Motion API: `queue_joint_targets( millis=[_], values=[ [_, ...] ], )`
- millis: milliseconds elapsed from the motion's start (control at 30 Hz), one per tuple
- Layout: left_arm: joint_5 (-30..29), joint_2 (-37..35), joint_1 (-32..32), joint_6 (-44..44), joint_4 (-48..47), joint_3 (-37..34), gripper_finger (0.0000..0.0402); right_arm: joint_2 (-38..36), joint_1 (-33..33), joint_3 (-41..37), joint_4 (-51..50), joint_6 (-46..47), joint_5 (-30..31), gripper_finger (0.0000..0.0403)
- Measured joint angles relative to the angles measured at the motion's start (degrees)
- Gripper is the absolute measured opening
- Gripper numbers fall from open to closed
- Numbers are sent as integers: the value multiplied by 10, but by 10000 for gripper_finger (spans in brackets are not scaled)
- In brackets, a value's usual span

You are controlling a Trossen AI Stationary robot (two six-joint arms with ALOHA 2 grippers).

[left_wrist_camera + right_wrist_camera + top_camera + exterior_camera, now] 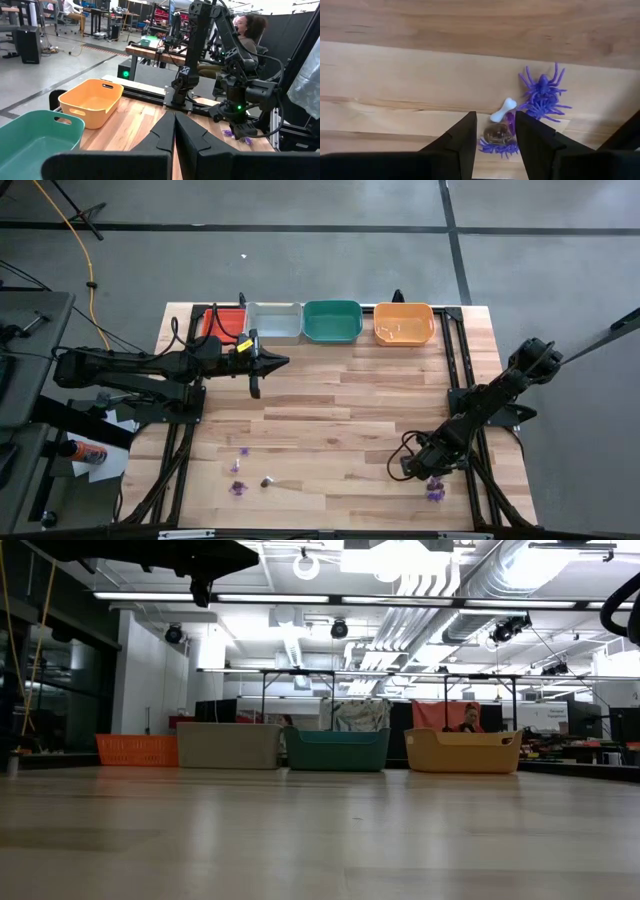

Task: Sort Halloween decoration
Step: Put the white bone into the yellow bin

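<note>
Right gripper down over a trinket cluster, left arm parked by the trays.

From above, the right gripper [432,470] sits low at the lower right of the wooden table [330,410], right beside a clump of tiny purple plastic spider trinkets [435,492]; more small purple trinkets [238,470] lie scattered at lower left, and the left gripper [268,363], fingers pressed together, hangs upper left beside the red tray [222,320], grey tray [274,320], green tray [332,321] and orange tray [404,323]. Table-level view: the four trays line the far edge, a person seated beyond. Left wrist: closed fingers [165,135] meet at bottom centre. Right wrist: fingers apart, straddling a small brownish rounded trinket [496,133], a little white plastic bone [503,110] just above, purple spiders [541,97] to its right.
</note>
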Motion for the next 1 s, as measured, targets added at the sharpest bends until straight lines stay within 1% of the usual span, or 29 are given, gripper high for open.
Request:
queue_joint_targets(
  millis=[233,367,700,800,1000],
  values=[
    [0,0,0,0,0,0,0,2,0,0,3,-7,-5,128],
    [0,0,0,0,-2,0,0,14,0,0,6,-12,-23,128],
    [0,0,3,0,-13,0,0,28,0,0,15,-12,-21,128],
    [0,0,10,0,-14,0,0,28,0,0,19,-11,-16,128],
    [0,0,23,0,-14,0,0,28,-2,0,40,5,16,128]
  ],
)
